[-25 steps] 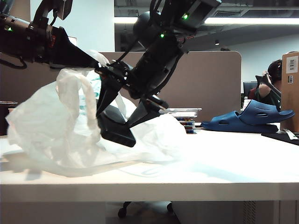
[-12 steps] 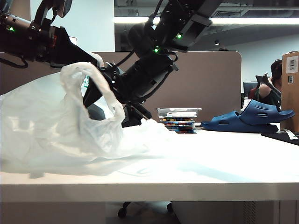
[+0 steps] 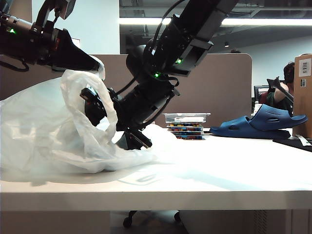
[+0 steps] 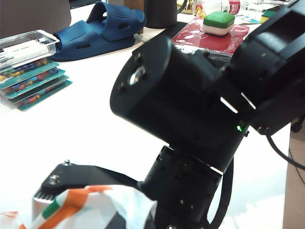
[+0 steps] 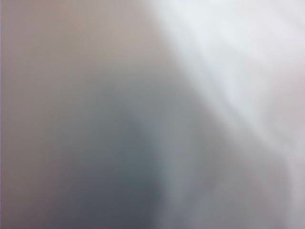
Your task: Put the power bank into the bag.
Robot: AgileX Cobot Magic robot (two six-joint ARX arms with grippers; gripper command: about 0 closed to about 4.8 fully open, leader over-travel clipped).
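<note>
The bag (image 3: 44, 131), thin white plastic, lies heaped on the left of the table. My left gripper (image 3: 96, 67) is shut on its top edge and holds the mouth up. In the left wrist view its orange and green print (image 4: 71, 205) is bunched in that gripper (image 4: 88, 202). My right gripper (image 3: 113, 122) reaches down from the upper right into the mouth, behind a handle loop. The power bank (image 3: 91, 106) shows only as a dark mass through the loop, still in the right gripper. The right wrist view is a blur of white film and grey.
A dark blue clog (image 3: 263, 122) lies at the back right, also in the left wrist view as the clog (image 4: 100, 26). A stack of flat boxes (image 3: 187, 124) stands behind the bag. A cardboard box (image 3: 303, 92) is at the far right. The right arm's black body (image 4: 181, 105) is close to my left wrist.
My right gripper with the power bank has swung left from in front of the bag, behind the handle loop and down into the mouth. The bag has billowed wider. My left gripper stayed put.
</note>
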